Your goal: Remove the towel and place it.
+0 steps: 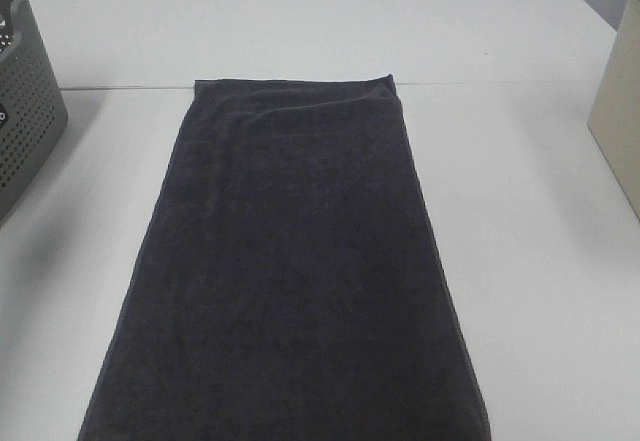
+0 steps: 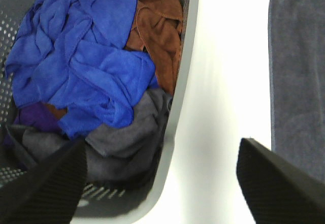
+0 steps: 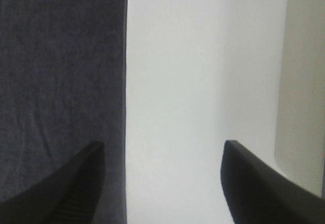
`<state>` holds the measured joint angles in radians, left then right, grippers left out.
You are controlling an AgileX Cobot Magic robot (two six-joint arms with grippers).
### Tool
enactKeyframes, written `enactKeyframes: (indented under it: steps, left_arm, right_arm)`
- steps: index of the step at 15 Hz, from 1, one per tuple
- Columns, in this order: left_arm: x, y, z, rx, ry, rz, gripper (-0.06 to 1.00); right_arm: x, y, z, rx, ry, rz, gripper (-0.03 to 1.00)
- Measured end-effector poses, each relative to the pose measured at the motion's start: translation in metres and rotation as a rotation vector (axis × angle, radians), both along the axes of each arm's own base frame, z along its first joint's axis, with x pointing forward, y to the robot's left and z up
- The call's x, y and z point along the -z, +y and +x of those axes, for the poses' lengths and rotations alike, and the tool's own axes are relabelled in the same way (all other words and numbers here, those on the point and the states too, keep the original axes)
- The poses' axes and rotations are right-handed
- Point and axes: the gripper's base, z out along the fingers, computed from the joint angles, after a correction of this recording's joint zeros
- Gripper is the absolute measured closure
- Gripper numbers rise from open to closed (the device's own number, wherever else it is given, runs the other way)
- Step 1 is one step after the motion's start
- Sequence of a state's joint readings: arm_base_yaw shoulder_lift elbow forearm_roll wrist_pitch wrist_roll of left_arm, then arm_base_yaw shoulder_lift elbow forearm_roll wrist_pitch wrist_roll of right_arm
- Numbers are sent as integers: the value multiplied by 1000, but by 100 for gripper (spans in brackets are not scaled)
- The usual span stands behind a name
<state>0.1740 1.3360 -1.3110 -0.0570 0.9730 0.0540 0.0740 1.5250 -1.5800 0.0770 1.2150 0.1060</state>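
**Mia:** What is way over on the left?

**Ben:** A grey plastic basket with lots of little holes [image 1: 25, 111]. It sits on the white table [image 1: 540, 261]. The left gripper [image 2: 162, 183] hangs over the basket's edge. One black finger [image 2: 45, 188] is above the basket and the other one is above the bare table beside it.

**Mia:** What is in the basket?

**Ben:** Soft cloths, all scrunched up. A bright blue cloth [image 2: 81, 61] is on top, a brown cloth [image 2: 157, 36] lies against the wall, and a grey cloth [image 2: 127, 137] is closest to the finger.

**Mia:** Is the left gripper holding anything?

**Ben:** No. Its fingers are spread wide with nothing between them.

**Mia:** Where is the big, long, almost black fluffy towel [image 1: 290, 281]?

**Ben:** In the middle of the table, lying flat and smooth. It is off to one side of the left gripper, across a strip of white table. It is not touching the basket.

**Mia:** And the right gripper [image 3: 162, 183]?

**Ben:** It hangs over the towel's long edge. One finger [image 3: 71, 193] is above the towel and the other is above bare table. It is wide too, and it holds nothing.

**Mia:** What is past it?

**Ben:** A tall pale beige box [image 1: 620, 111], near the far finger.
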Motion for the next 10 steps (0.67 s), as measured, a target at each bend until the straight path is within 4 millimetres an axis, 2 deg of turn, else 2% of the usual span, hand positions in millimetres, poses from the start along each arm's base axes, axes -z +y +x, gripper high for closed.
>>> enactKeyframes:
  steps: [3, 6, 10]
  left_arm:
    - [-1, -11, -62, -10, -51, 3, 18]
    - [-8, -20, -116, -13, -128, 12, 18]
    - [0, -30, -171, -11, -176, 21, 18]
  right_arm:
    - [-5, -6, -74, 41, -24, 12, 33]
    - [6, -13, -148, 47, -70, 1, 33]
    - [43, -19, -225, 47, -133, 5, 33]
